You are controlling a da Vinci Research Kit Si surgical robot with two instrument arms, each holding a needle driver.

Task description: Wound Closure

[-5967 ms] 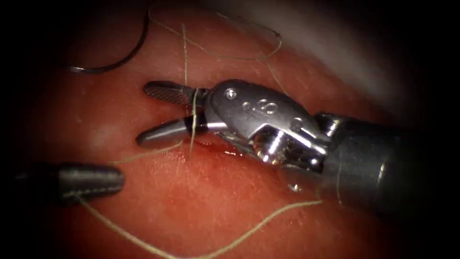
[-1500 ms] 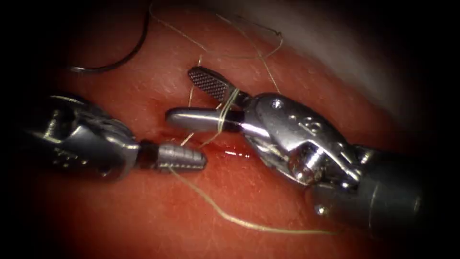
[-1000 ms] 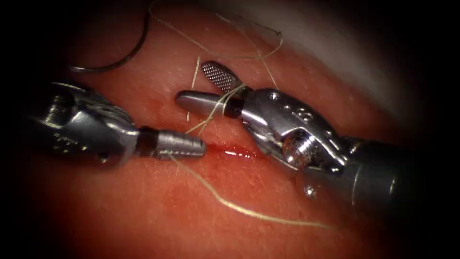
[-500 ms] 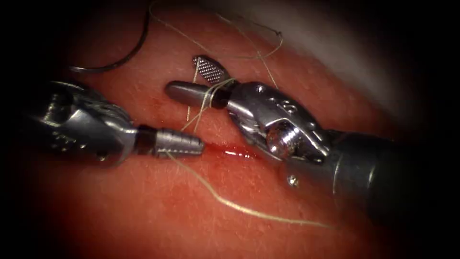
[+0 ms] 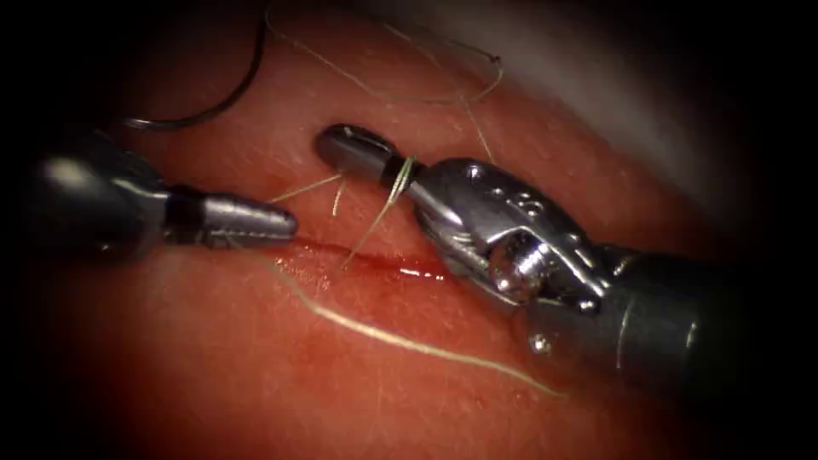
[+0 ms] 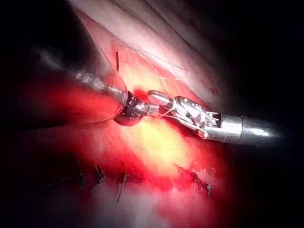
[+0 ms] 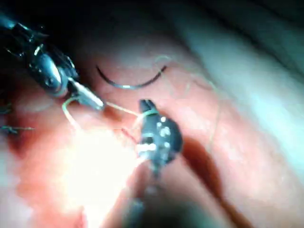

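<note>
With both tools over the cut (image 5: 375,255), right tool (image 5: 354,149) has its jaws closed, thread (image 5: 400,175) looped around them near the hinge; whether a strand is pinched between them, can't tell. Left tool (image 5: 277,223) is clamped on thread just left of the cut's left end, one strand running taut toward the right tool, a longer one trailing across the tissue (image 5: 358,392) toward its near right side. Needle (image 5: 223,100) lies free on the tissue surface near the far left corner, not in the tissue, held by neither tool. Red fluid (image 5: 417,271) sits along the cut.
</note>
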